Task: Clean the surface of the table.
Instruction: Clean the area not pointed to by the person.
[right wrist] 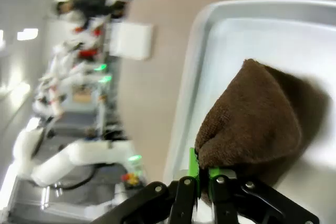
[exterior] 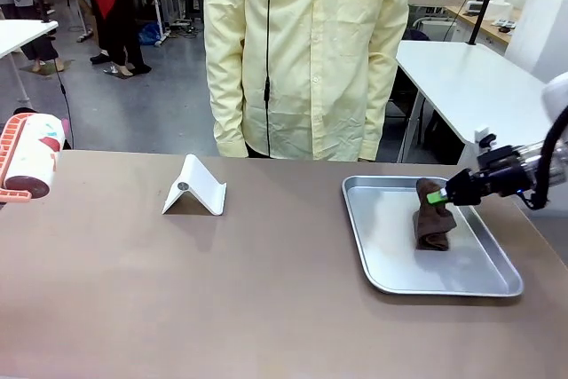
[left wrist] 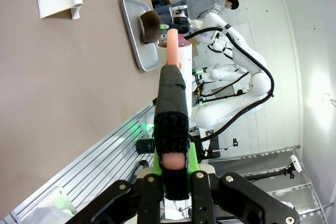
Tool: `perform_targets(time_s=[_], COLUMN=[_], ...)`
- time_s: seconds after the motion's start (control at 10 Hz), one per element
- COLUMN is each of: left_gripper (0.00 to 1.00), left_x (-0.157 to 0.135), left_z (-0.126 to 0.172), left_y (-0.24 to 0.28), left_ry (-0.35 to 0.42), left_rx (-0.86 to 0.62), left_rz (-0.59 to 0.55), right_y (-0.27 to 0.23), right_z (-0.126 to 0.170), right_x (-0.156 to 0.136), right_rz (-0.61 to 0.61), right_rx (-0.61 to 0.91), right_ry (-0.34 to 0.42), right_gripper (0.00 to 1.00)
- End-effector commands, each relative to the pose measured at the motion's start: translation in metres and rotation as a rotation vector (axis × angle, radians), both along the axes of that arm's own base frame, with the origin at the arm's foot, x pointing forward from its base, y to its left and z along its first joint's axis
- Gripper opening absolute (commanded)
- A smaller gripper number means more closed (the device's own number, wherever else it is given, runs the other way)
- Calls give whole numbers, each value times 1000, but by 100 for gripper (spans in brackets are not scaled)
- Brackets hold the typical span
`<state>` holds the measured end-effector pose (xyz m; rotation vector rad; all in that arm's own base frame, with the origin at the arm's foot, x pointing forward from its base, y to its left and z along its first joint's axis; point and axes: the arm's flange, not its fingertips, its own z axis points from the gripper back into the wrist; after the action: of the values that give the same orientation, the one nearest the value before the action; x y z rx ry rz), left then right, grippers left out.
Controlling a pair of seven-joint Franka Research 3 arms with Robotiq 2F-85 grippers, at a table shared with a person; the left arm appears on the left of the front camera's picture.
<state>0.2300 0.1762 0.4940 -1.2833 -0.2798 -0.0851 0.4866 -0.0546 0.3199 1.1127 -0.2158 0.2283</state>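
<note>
The taupe-brown table point(exterior: 222, 290) runs across the front view. My right gripper point(exterior: 437, 195) reaches in from the right over a silver tray point(exterior: 390, 255). It is shut on the top of a brown cloth point(exterior: 433, 224), whose lower end rests in the tray. In the right wrist view the green pads pinch a fold of the cloth point(right wrist: 252, 124) at my right gripper point(right wrist: 202, 174). My left gripper point(left wrist: 173, 163) is shut on the black-wrapped handle of a lint roller point(left wrist: 172, 103). The roller's pink and white head point(exterior: 31, 159) hangs at the table's far left edge.
A white folded stand point(exterior: 193, 185) sits on the table left of centre. A person in a pale yellow shirt point(exterior: 306, 51) stands at the far side. A white-topped table point(exterior: 470, 86) stands behind the tray on the right.
</note>
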Motion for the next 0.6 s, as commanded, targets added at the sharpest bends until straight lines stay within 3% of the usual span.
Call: perform_targets(time_s=[0.0, 0.3, 0.4, 0.5], left_gripper=[19, 19, 19, 19], left_x=[0, 0, 0, 0], left_z=[2, 2, 2, 2], left_y=[1, 1, 1, 1], left_ry=[-19, -19, -19, -19], left_rx=[-6, -6, -6, -6], left_rz=[-1, -1, -1, -1], right_y=[-6, -16, -21, -24], right_z=[40, 84, 95, 104], right_x=[-33, -95, -116, -137], right_rz=[22, 246, 278, 344], right_rx=[296, 512, 522, 518], right_ry=[144, 254, 272, 239], right_gripper=[7, 7, 7, 7])
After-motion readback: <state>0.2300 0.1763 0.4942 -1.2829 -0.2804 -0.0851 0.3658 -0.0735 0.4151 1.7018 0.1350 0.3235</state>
